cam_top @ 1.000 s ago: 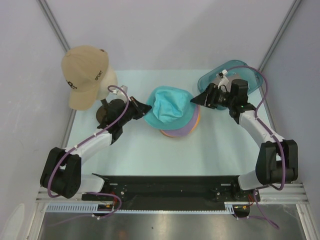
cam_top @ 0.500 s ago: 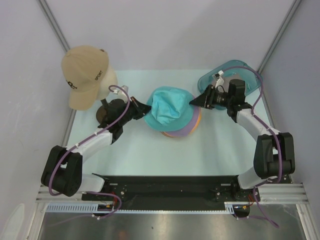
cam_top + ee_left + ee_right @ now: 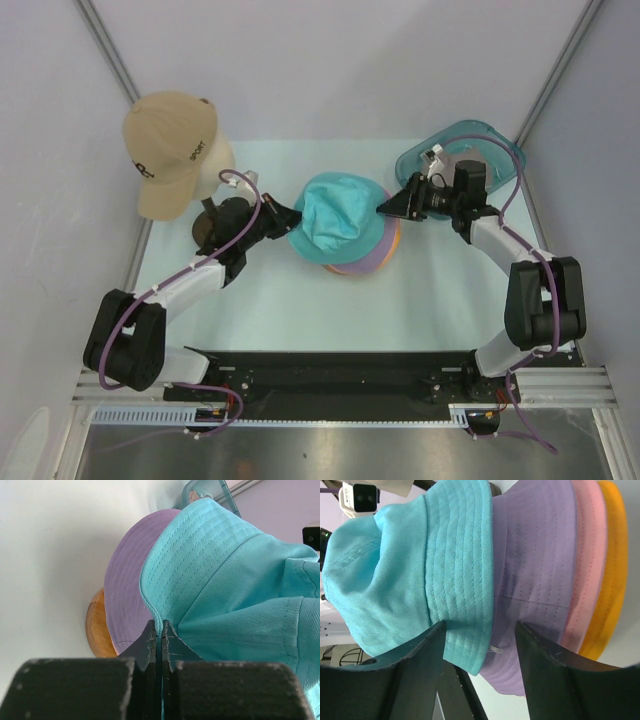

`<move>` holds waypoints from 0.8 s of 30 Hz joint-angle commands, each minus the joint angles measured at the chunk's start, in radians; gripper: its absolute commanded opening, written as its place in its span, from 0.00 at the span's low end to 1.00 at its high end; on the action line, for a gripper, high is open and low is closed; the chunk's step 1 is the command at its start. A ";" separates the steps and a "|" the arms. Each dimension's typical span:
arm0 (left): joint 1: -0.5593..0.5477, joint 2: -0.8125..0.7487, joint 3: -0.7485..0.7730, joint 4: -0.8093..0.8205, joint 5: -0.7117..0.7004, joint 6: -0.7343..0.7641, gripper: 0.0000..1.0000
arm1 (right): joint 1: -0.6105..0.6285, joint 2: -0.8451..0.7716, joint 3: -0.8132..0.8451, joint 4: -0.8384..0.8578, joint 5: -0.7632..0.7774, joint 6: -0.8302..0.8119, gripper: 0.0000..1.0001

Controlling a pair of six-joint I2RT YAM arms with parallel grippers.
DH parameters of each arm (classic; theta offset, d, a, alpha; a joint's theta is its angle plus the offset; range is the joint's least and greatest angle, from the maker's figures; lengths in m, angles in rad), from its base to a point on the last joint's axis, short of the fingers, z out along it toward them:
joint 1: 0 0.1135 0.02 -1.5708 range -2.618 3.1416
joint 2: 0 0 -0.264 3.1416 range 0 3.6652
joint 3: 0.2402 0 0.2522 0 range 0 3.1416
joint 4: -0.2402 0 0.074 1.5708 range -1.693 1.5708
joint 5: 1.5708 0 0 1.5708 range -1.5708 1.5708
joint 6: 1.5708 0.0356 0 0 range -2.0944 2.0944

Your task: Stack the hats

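A teal hat lies crumpled on a stack of lilac, pink and yellow-orange hats at the table's middle. My left gripper is shut on the teal hat's left brim; in the left wrist view its tips pinch the brim fold, above the lilac hat. At the stack's right side, my right gripper stands open. In the right wrist view its jaws straddle the teal brim and lilac brim, with pink and orange brims beyond.
A tan cap sits on a cream mannequin head at the back left, its dark stand base right behind my left arm. A clear teal plastic tub lies at the back right behind my right wrist.
My right gripper has slid a little left, closer onto the hat brims, its jaws narrowing then widening. My left gripper keeps its hold in place.
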 commanded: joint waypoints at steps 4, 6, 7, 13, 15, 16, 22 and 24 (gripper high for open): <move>0.006 0.000 0.027 -0.002 0.016 0.039 0.00 | 0.017 -0.013 -0.041 0.105 -0.088 0.053 0.63; 0.006 0.002 0.028 -0.002 0.018 0.037 0.00 | 0.018 -0.021 -0.083 0.235 -0.120 0.117 0.62; 0.006 0.002 0.028 -0.002 0.018 0.037 0.00 | 0.020 -0.024 -0.095 0.275 -0.129 0.186 0.61; 0.006 -0.001 0.033 -0.005 0.018 0.037 0.00 | 0.052 -0.048 -0.114 0.343 -0.128 0.228 0.50; 0.006 -0.001 0.033 -0.005 0.018 0.037 0.00 | 0.055 -0.060 -0.100 0.285 -0.103 0.191 0.46; 0.008 -0.001 0.033 -0.004 0.018 0.036 0.00 | 0.053 -0.065 -0.083 0.265 -0.087 0.181 0.40; 0.006 -0.020 0.056 0.005 0.021 0.027 0.00 | 0.040 -0.091 -0.042 0.132 -0.025 0.127 0.07; 0.006 -0.023 0.057 0.016 0.012 0.025 0.07 | 0.029 -0.099 -0.035 0.046 0.012 0.090 0.01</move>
